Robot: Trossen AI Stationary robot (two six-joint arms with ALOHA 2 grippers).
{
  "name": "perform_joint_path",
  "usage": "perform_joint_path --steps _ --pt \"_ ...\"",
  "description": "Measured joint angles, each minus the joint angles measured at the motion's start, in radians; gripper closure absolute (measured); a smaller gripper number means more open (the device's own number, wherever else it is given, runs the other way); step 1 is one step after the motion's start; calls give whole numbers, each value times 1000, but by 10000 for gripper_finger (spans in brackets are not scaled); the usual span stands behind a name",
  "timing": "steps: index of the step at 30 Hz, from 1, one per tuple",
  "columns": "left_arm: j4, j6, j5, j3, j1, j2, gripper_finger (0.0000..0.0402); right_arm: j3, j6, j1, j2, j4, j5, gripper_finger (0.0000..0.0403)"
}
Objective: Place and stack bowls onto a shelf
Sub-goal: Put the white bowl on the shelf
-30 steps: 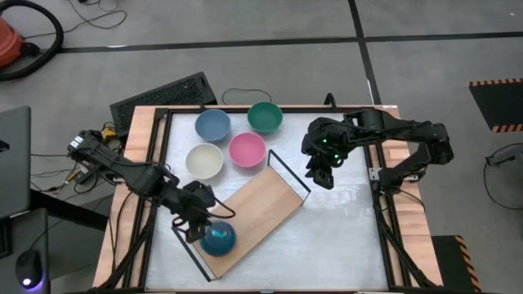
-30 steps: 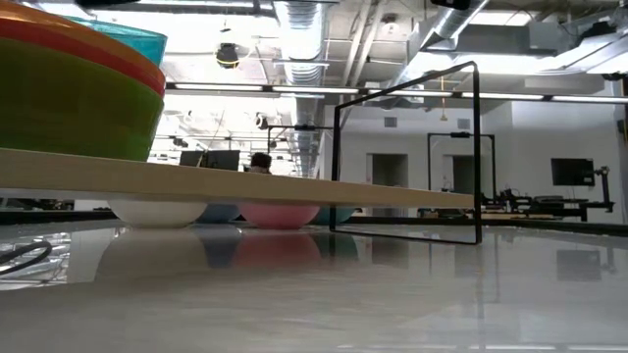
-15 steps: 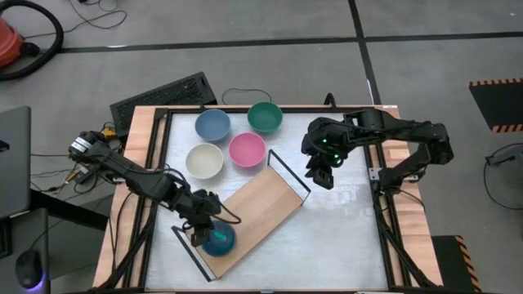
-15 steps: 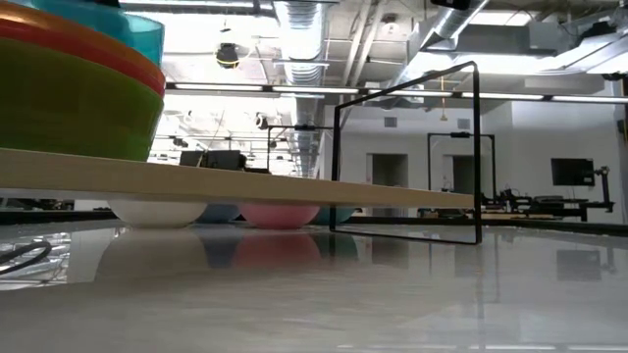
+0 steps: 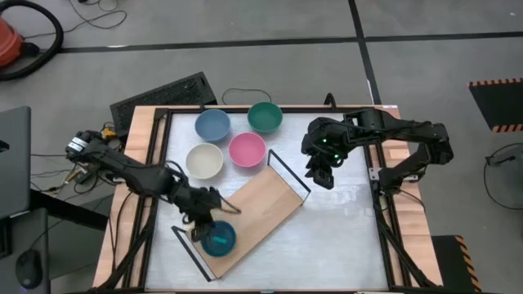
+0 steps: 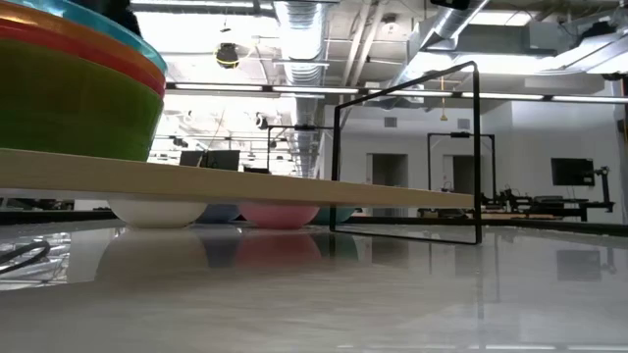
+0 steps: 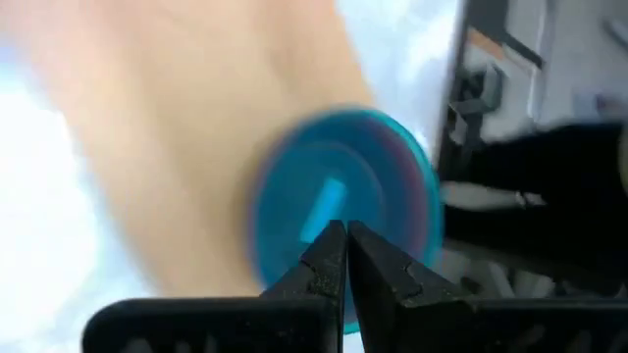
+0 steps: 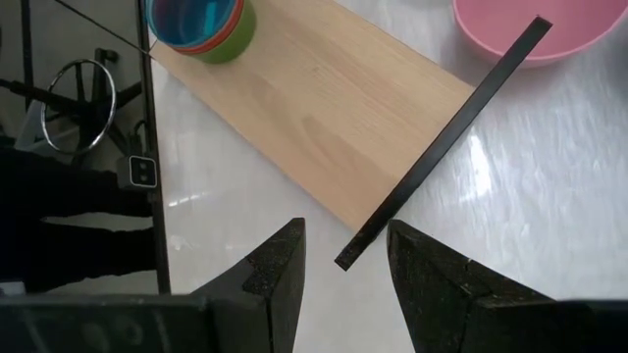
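A stack of small bowls (image 5: 218, 238) stands on the near left end of the light-wood shelf (image 5: 257, 204), which lies slantwise on the table. The cyan bowl (image 7: 343, 196) is on top, a red one (image 6: 98, 49) is under it, and a lime green one (image 6: 69, 103) is at the bottom. My left gripper (image 5: 206, 220) is shut just above the cyan bowl's far left side. My right gripper (image 5: 319, 175) hangs open and empty above the table beside the shelf's far right wire frame (image 5: 288, 174). The blue (image 5: 212, 125), teal (image 5: 265, 117), cream (image 5: 204, 160) and pink (image 5: 247, 149) bowls sit on the table. My left gripper points its shut fingers (image 7: 329, 260) down over the inside of the cyan bowl (image 7: 294, 196). I cannot tell whether they touch it. The bowl sits nested level in the stack on the shelf.
The rest of the shelf board (image 8: 324, 108) is bare up to the black wire frame (image 8: 442, 137). A keyboard (image 5: 163, 96) lies beyond the table's far left corner. There is bare table (image 5: 343, 237) to the right of the shelf.
The cyan bowl stood high and tilted above the red bowl's rim. It has sunk level into the stack. My left gripper has moved down a little over the bowl.
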Motion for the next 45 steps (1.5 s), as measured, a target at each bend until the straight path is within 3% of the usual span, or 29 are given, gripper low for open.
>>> perform_joint_path --steps 4,9,15,21,25,39,42,45 --pt "-198 16 -174 82 98 -78 400 0 -24 -4 0 0 0 232" --pt "-331 195 -387 166 233 -158 367 0 -68 -3 0 0 1 232" --pt "-327 323 -230 128 378 -121 298 0 -136 -23 0 0 19 232" --pt "-334 382 -231 63 419 15 245 0 -140 -61 0 -15 86 232" --pt "-339 405 -304 43 430 108 229 0 -164 -92 0 -65 106 232" --pt "-113 427 -315 -150 502 172 235 0 -166 -133 0 -84 107 232" --pt "-89 425 -267 -178 512 172 276 0 -166 -133 0 -84 107 232" --pt "-94 421 -263 -199 512 172 348 0 -165 -133 0 -84 106 232"
